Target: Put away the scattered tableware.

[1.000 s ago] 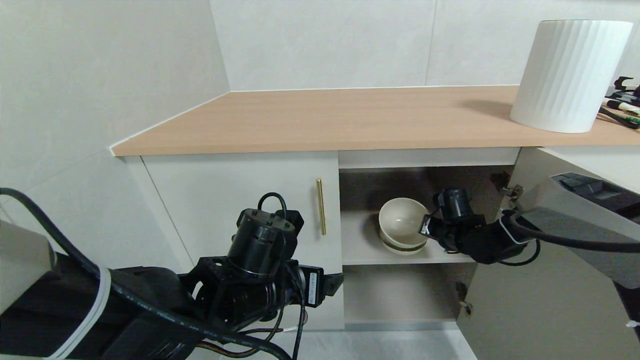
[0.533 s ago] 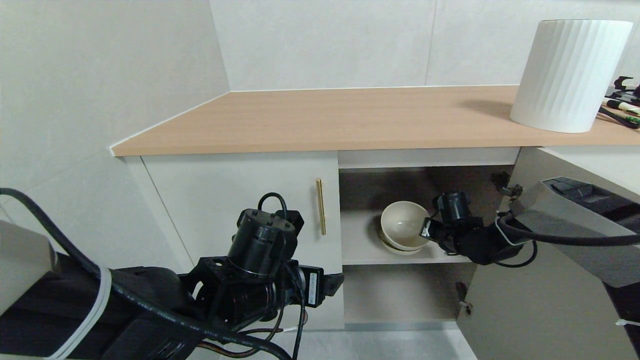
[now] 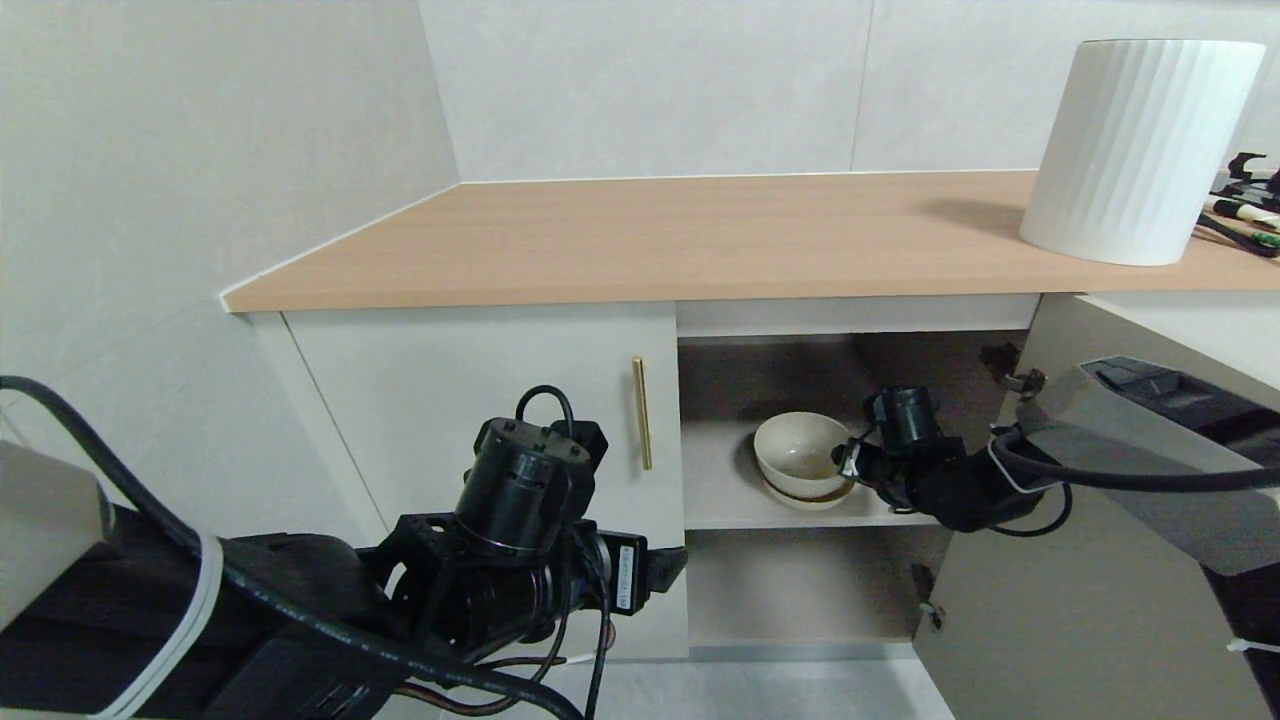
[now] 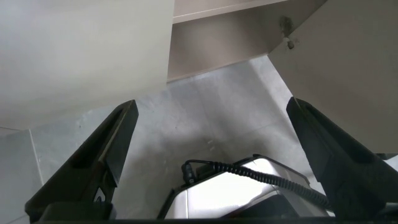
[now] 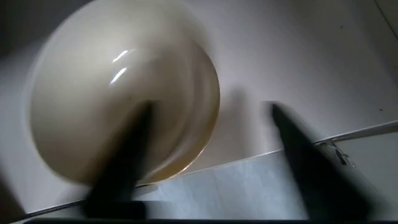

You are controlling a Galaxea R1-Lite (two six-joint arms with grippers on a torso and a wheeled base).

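Right gripper (image 3: 846,466) sits inside the open cabinet compartment at the right rim of the cream bowl (image 3: 797,452). Its 2 fingers (image 5: 124,168) are spread apart with the bowl's wall between them, 1 over the hollow and 1 outside, clear of the wall. The bowl rests mouth up on the shelf (image 3: 715,485), nested in a brown-rimmed dish (image 3: 806,494).

Left gripper (image 4: 211,106) hangs low over the floor near the cabinet's foot, jaws wide with nothing between them.

A closed left door (image 3: 470,380) carries a gold handle (image 3: 642,413), and the right door (image 3: 1060,620) stands swung open. On the wooden countertop (image 3: 650,240) stands a white ribbed cylinder (image 3: 1140,150), with some pens (image 3: 1245,215) just beside it.
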